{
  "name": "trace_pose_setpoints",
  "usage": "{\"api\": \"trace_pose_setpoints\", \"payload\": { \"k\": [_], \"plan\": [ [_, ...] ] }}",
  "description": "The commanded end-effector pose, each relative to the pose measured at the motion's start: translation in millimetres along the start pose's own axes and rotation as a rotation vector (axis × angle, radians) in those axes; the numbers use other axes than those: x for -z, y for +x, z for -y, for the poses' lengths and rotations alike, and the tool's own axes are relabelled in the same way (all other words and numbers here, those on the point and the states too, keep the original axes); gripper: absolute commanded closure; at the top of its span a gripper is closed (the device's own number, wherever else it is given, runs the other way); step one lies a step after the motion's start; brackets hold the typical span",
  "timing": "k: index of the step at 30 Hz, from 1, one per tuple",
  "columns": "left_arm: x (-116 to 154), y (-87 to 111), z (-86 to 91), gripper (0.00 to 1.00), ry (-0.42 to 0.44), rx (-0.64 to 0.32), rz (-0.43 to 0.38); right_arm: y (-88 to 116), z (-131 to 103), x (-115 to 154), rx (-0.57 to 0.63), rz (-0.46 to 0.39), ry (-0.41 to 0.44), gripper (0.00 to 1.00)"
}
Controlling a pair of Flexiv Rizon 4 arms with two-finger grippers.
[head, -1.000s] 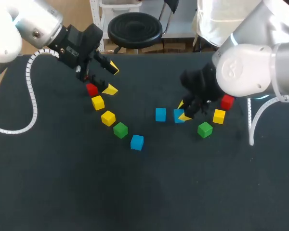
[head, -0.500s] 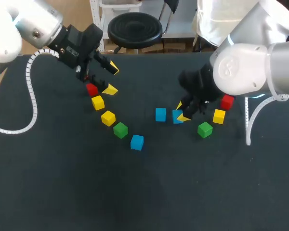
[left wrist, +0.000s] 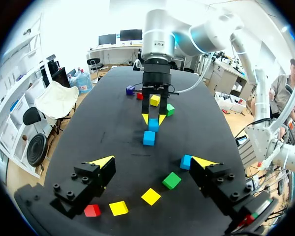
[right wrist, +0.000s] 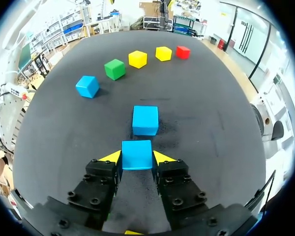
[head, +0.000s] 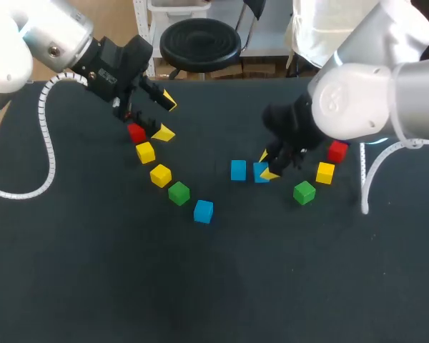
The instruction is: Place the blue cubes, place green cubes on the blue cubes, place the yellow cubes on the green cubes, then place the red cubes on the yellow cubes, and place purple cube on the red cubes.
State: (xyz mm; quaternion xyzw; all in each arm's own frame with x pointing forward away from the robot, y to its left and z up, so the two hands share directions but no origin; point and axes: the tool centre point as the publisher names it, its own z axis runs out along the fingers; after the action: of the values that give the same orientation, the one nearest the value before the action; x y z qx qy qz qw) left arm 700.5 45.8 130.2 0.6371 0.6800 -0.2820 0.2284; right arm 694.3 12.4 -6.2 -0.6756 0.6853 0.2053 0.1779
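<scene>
The right pincer (head: pixel 266 165) slides slightly toward my left over the counter (head: pixel 272 271), bringing its clamped blue cube (head: pixel 259 171) nearer the second blue cube (head: pixel 238 170).

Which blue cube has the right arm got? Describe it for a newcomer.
On the black table, look right of centre, where the right end effector is. The blue cube is pinched between its two yellow tips. A second blue cube lies close beside it, untouched, and a third blue cube ends the curved row farther left.
</scene>
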Motion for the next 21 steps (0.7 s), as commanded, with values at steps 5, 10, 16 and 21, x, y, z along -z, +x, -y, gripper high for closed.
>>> {"api": "trace_pose_setpoints", "payload": {
  "k": [5, 10, 16, 21],
  "plan": [
    [-0.4, -0.1, -0.3, 0.0, 0.0, -0.001, -0.001, 2.2, 5.5, -3.1, -0.007, 0.003, -0.009, 1.0],
    [-0.4, -0.1, -0.3, 0.0, 0.0, -0.001, -0.001, 1.0, 8.4, -1.6, -0.01, 0.002, -0.002, 1.0],
    [-0.4, -0.1, -0.3, 0.0, 0.0, -0.001, -0.001, 0.9, 10.7, -1.9, -0.007, -0.001, -0.004, 1.0],
    [-0.4, -0.1, -0.3, 0.0, 0.0, -0.001, -0.001, 1.5, 12.0, -3.7, -0.013, -0.005, -0.008, 1.0]
  ]
}}
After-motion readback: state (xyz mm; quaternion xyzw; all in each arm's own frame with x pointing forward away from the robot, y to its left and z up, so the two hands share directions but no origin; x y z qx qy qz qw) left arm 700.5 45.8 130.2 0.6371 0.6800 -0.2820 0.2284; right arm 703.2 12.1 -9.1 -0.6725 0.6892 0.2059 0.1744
